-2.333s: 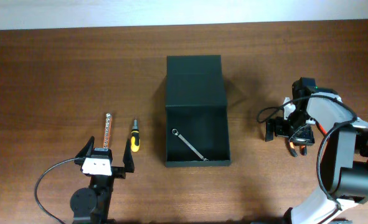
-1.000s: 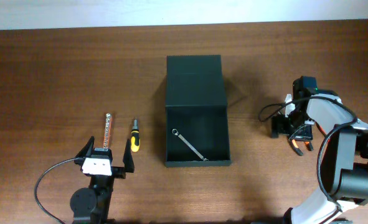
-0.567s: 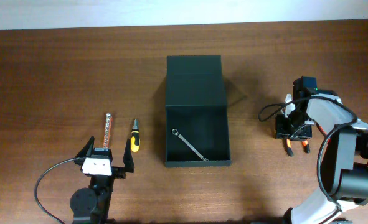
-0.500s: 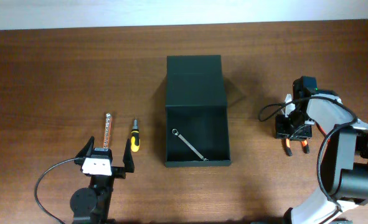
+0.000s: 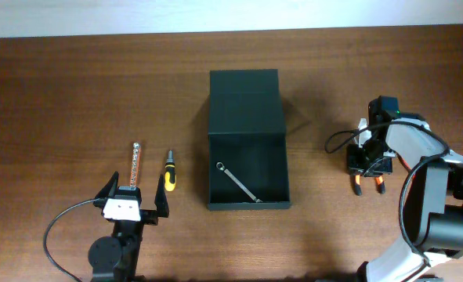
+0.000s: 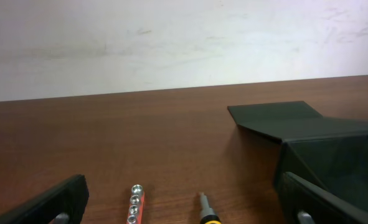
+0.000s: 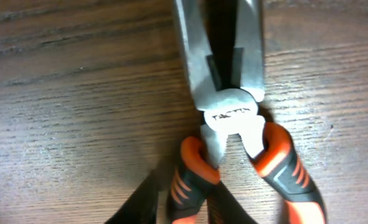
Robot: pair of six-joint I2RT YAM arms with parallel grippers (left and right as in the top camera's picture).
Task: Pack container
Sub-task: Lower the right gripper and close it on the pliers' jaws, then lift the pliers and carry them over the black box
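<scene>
— Starting at the left side. What's there?

— Left gripper [image 5: 135,194], at the near table edge. Its fingers [image 6: 59,202] are spread wide with nothing between them. Just beyond it on the wood is a socket rail [image 5: 135,164], silver sockets on an orange strip. Beside that is a screwdriver [image 5: 169,175] with a yellow-and-black handle. Both lie apart from the fingers.

— Middle?

— The container [image 5: 244,102], dark green-black, at the centre of the table [image 5: 59,94]. Lid flap laid open on the far side, box open to the overhead camera. One silver wrench [image 5: 239,182] lies aslant on its floor, toward the near wall.

— Right side?

— Right gripper [image 5: 369,163], low over the table, well apart from the container. Pliers [image 7: 230,112] lie flat on the wood under it, orange-and-black handles sticking out on the near side.

— Clamped on them?

— Cannot tell. The right wrist camera shows something dark and blurred beside one handle. Whether the fingers pinch the pliers or merely straddle them doesn't show.
</scene>
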